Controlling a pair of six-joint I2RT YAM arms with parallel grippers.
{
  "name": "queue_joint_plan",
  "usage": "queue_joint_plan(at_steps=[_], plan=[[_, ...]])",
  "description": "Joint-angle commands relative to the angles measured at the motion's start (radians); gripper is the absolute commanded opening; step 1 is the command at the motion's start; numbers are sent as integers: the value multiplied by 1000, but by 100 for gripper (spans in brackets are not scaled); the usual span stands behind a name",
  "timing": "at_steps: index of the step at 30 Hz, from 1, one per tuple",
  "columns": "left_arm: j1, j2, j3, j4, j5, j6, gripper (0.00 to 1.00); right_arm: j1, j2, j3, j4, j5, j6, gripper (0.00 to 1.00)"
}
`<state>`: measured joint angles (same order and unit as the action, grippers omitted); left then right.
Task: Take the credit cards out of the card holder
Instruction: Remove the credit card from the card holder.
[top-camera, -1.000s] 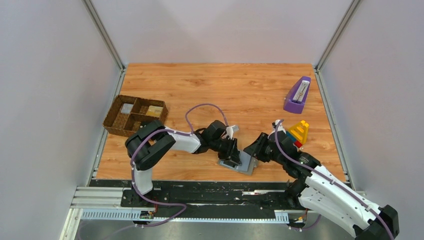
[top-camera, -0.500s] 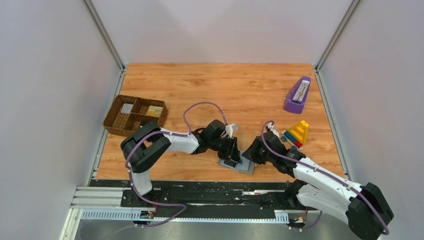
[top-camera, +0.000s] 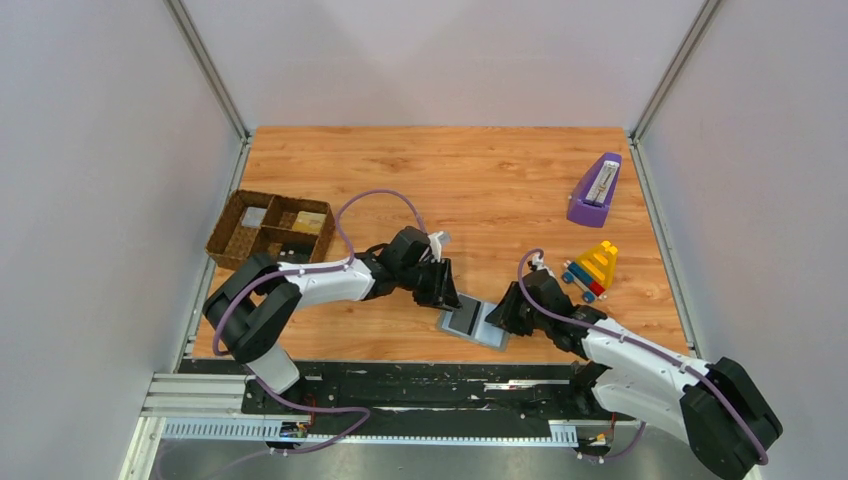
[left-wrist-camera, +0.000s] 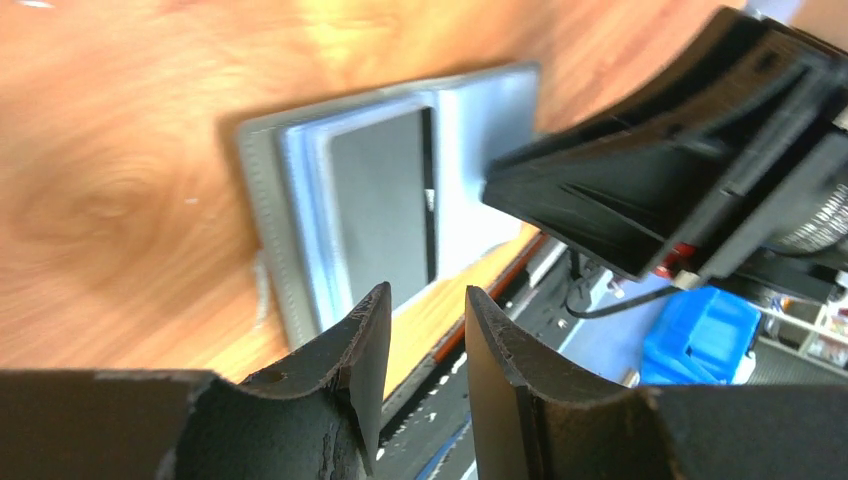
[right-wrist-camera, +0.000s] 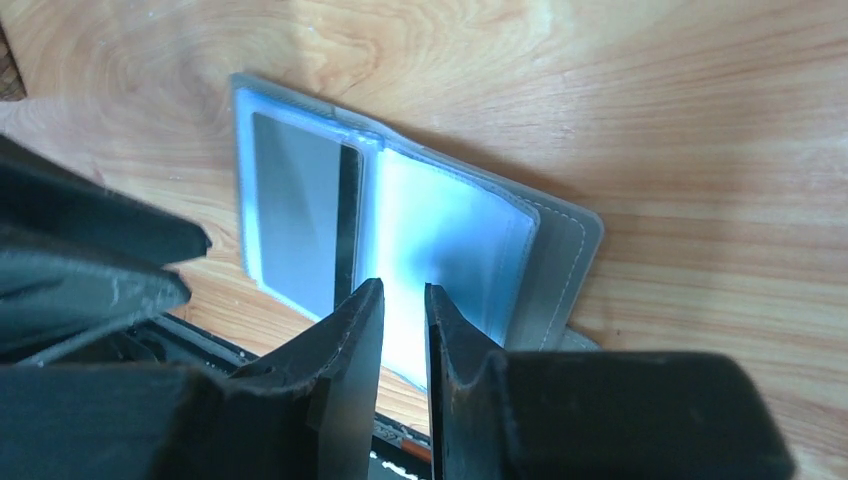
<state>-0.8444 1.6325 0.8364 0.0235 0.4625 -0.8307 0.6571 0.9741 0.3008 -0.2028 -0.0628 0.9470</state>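
The card holder lies open on the wood close to the table's near edge, pale blue-grey inside. One pocket holds a grey credit card with a dark stripe, also seen in the left wrist view. My left gripper hangs just off the holder's far-left corner, open, with nothing between its fingers. My right gripper is over the holder's right pocket. Its jaws stand a narrow gap apart and hold nothing.
A brown woven divided tray stands at the left edge, with a pale grey piece and a tan piece in its compartments. A purple wedge-shaped object and a coloured toy block stack sit at the right.
My left gripper has pulled back to the left, off the holder, uncovering the grey card. My right gripper came down toward the holder and its jaws narrowed.
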Motion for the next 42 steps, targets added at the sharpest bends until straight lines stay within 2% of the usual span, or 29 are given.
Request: queue_joint_plan(at_steps=[1,5,14,23,31,42], plan=[[28,-22,-2,-57,-35,59,41,-10,-23,11,65,-43,-40,22],[33,17,17,-47,-3,74,38,-10,-35,16,97,-67,-9,22],[33,71,35,-94,-26,124,34,-10,27,44,115,-56,32,23],[33,59,-19,-78,-9,95,30,-10,98,58,143,-67,35,23],[30,29,-92,2,22,32,26,-10,159,56,176,-84,24,24],[25,20,-108,16,26,16,25,-10,188,57,246,-151,-13,23]])
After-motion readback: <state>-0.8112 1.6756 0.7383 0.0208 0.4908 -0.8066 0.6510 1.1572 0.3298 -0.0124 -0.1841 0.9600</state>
